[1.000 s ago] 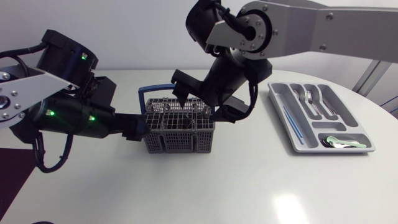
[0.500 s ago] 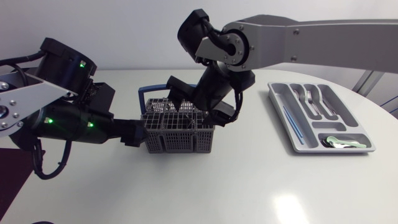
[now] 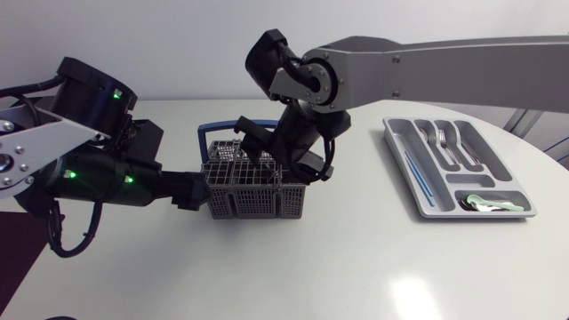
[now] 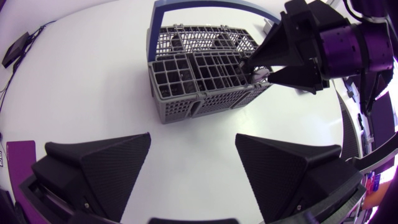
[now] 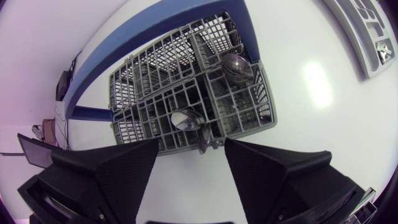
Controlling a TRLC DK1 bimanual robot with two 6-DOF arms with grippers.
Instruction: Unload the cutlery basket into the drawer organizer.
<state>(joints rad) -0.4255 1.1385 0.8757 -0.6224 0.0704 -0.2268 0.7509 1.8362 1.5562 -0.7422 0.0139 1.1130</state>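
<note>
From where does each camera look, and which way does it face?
Head view: fixed above the table, looking down on basket, drawer organizer, left arm and right arm.
Left wrist view: on the left arm, facing the basket; own open jaws and the right arm's show.
Right wrist view: on the right arm, looking into the basket; own open jaws show.
All share the basket.

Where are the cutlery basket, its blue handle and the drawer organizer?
cutlery basket (image 3: 258, 203), head view, front wall.
blue handle (image 5: 149, 40), right wrist view, top bar.
drawer organizer (image 3: 487, 151), head view, floor of the bare right compartment.
</note>
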